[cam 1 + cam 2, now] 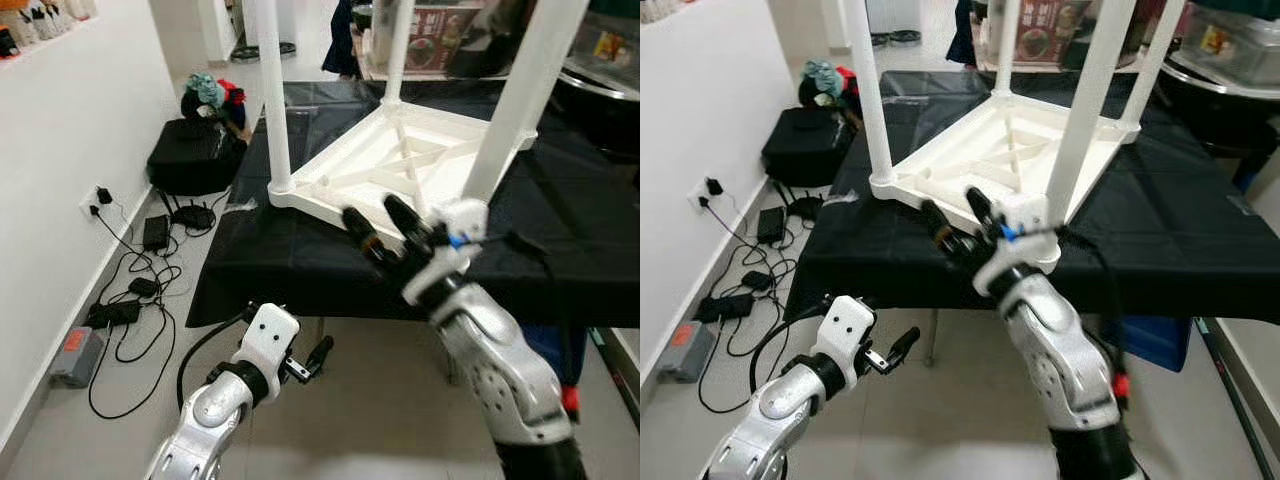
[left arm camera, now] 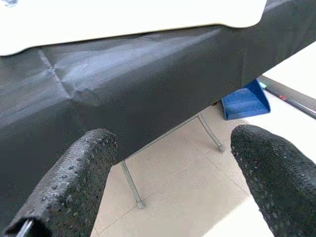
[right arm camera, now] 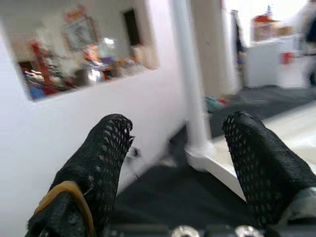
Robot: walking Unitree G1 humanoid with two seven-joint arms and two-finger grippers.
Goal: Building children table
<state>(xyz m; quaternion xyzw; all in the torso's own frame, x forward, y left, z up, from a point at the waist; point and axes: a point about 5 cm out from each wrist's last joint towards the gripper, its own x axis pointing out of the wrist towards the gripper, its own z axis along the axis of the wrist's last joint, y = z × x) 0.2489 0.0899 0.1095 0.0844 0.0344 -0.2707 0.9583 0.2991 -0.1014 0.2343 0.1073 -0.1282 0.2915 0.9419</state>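
A white children's table [image 1: 400, 160] lies upside down on a black cloth [image 1: 300, 250]. The right gripper [image 1: 385, 228] hovers beside it, fingers wide. The left gripper [image 1: 310, 360] hangs low, fingers wide.

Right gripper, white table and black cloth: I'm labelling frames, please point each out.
right gripper [image 1: 382, 222], left eye view, between its fingertips.
white table [image 1: 330, 170], left eye view, underside frame.
black cloth [image 1: 560, 230], left eye view, bare top.

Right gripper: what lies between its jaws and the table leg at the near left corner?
Only bare black cloth, in the left eye view. The right gripper, jaws open, hovers above it, apart from the table leg of the upturned white table.
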